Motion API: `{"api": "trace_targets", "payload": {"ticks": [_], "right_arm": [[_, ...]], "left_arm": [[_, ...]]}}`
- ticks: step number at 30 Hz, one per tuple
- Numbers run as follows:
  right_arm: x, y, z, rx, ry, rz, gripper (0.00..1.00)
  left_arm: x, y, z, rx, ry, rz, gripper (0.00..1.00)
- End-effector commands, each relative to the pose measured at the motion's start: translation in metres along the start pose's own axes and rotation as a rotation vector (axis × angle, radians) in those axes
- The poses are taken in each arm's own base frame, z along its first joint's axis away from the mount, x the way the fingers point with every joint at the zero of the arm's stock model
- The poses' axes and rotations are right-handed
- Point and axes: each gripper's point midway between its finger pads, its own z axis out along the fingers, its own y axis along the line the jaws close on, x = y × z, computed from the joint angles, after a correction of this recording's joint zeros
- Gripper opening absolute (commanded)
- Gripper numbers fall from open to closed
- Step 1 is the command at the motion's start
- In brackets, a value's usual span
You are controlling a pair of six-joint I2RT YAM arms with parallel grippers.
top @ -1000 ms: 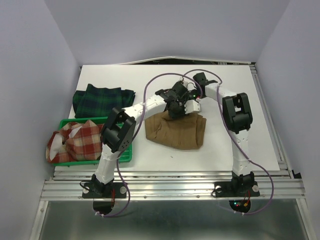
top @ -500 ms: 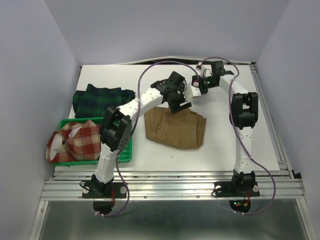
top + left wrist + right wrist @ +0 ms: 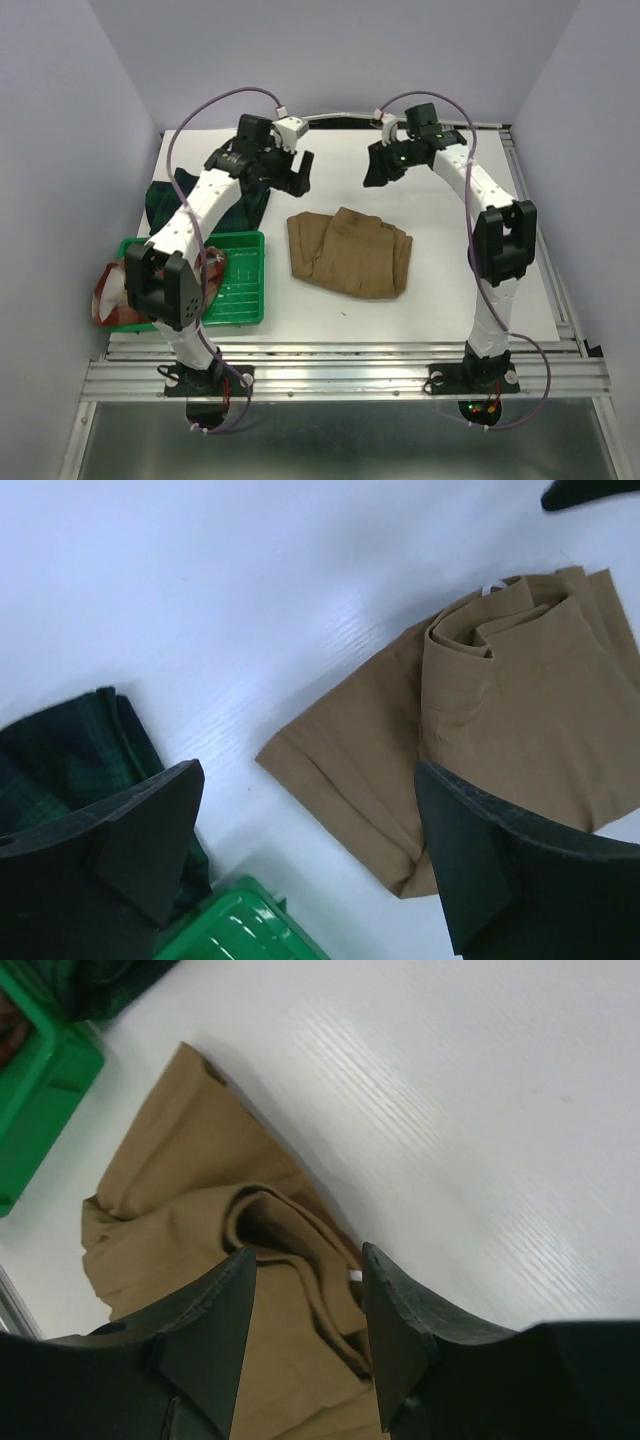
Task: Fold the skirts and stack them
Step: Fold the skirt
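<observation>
Overhanging green tray point(image 3: 240, 285), red plaid skirt point(image 3: 108, 295)

The left arm point(image 3: 190, 215) stretches far forward and bends inward, its left gripper point(image 3: 300, 172) hanging in the air, jaws spread wide and empty. The right arm point(image 3: 470, 185) mirrors it, its right gripper point(image 3: 375, 170) raised, jaws partly apart, gripping nothing.
</observation>
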Motion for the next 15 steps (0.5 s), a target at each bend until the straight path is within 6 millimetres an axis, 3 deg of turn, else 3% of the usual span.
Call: {"api": "trace_targets", "payload": {"ticks": [1, 6, 7, 8, 9, 10, 12, 15], "right_arm": [[-0.006, 0.066, 0.011, -0.001, 0.037, -0.173, 0.52], [-0.003, 0.127, 0.041, -0.061, 0.086, -0.238, 0.54], [0.003, 0.129, 0.054, -0.059, 0.116, -0.236, 0.55], [0.009, 0.144, 0.061, -0.078, 0.143, -0.252, 0.55], [0.011, 0.148, 0.067, -0.08, 0.155, -0.26, 0.55], [0.013, 0.149, 0.073, -0.079, 0.167, -0.264, 0.54], [0.017, 0.155, 0.074, -0.122, 0.178, -0.249, 0.53], [0.028, 0.168, 0.068, -0.233, 0.195, -0.214, 0.53]], "left_arm": [[-0.021, 0.009, -0.043, -0.003, -0.139, -0.193, 0.99], [0.009, 0.045, -0.059, -0.03, -0.139, -0.415, 0.98], [0.012, 0.05, -0.062, -0.039, -0.146, -0.436, 0.99], [0.014, 0.054, -0.066, -0.05, -0.156, -0.446, 0.98], [0.005, 0.06, -0.08, -0.069, -0.213, -0.432, 0.98], [0.01, 0.059, -0.082, -0.07, -0.222, -0.428, 0.98], [-0.008, 0.044, -0.103, -0.01, -0.339, -0.341, 0.99], [0.006, 0.012, -0.106, 0.136, -0.354, -0.268, 0.99]]}}
